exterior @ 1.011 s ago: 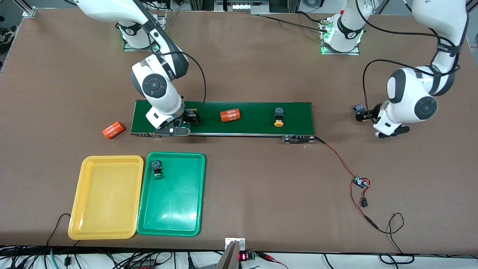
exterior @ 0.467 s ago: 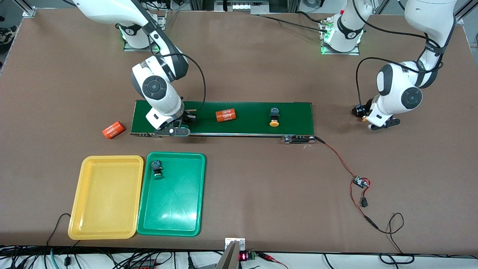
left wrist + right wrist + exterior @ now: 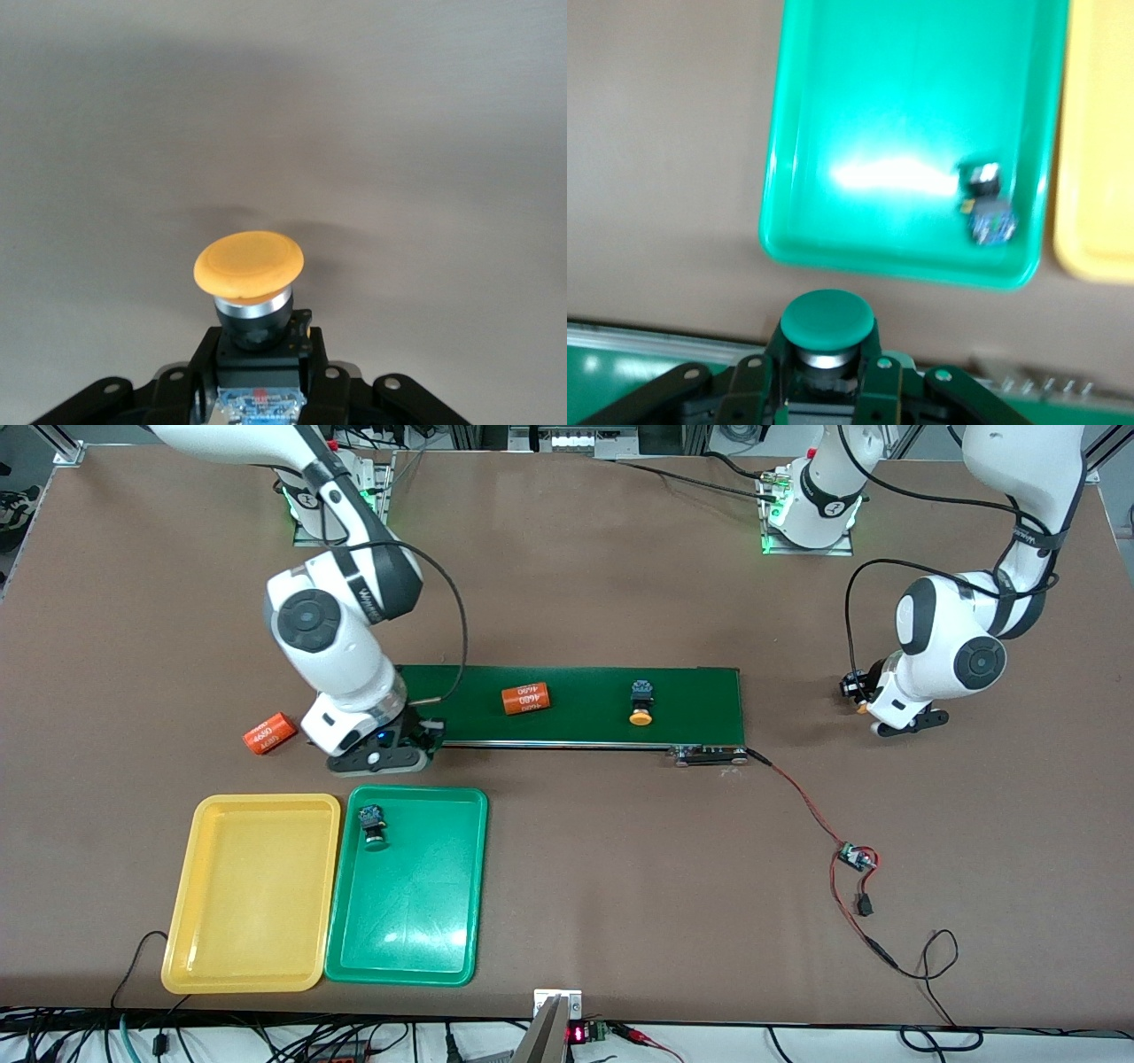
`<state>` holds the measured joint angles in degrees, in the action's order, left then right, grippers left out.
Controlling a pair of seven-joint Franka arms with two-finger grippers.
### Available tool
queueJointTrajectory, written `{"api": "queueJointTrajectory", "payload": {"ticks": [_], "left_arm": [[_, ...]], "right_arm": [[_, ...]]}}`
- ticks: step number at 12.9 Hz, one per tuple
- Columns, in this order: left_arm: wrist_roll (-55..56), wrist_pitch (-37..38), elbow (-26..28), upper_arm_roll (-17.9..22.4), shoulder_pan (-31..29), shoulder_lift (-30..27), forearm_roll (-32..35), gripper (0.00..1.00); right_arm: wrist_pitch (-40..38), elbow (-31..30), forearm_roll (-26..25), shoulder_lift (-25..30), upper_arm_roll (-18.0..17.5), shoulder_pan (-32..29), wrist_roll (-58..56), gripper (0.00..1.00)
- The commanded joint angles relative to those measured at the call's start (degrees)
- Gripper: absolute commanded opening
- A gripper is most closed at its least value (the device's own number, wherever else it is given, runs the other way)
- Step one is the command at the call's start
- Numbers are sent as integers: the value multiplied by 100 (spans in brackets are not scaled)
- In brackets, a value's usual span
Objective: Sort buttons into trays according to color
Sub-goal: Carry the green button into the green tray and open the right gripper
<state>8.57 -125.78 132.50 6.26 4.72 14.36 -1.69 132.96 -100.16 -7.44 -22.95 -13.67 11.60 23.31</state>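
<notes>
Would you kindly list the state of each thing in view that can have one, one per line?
Left gripper: shut on a yellow button, at the left arm's end of the table.
Right gripper: shut on a green button, over the conveyor belt's edge.
Green tray: holds one button.
Yellow tray: empty.
Button on the belt: yellow, lying loose.
Orange cylinder: lying on the belt.

Readable print

White "4680" shows on the orange cylinder on the belt [image 3: 525,699] and on the orange cylinder on the desk [image 3: 268,732].
</notes>
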Motion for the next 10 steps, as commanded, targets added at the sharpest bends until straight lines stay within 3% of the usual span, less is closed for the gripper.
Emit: {"api": "queueJointTrajectory", "payload": {"ticks": [1,3,5,8,10], "left_arm": [[-23,1106,-942,-675,46,-161,-7,26],[240,1179,-1217,-1256,64,-152,-94,26],[355,1047,-1410,-1775,90,-39,-121,26],[469,347,-1455,-2285,274,233,-226,26],[732,-102,-1420,-2409,388,479,-244,26]], "right_arm": [[-17,1161,32,-936,241,35,-510,14],[675,1726,32,-1657,452,123,-616,14],[1081,1798,14,-1958,480,176,-634,14],[1399,1903,-3,-2336,611,246,-714,14],[1513,1912,-12,-2512,655,273,-722,17]]}}
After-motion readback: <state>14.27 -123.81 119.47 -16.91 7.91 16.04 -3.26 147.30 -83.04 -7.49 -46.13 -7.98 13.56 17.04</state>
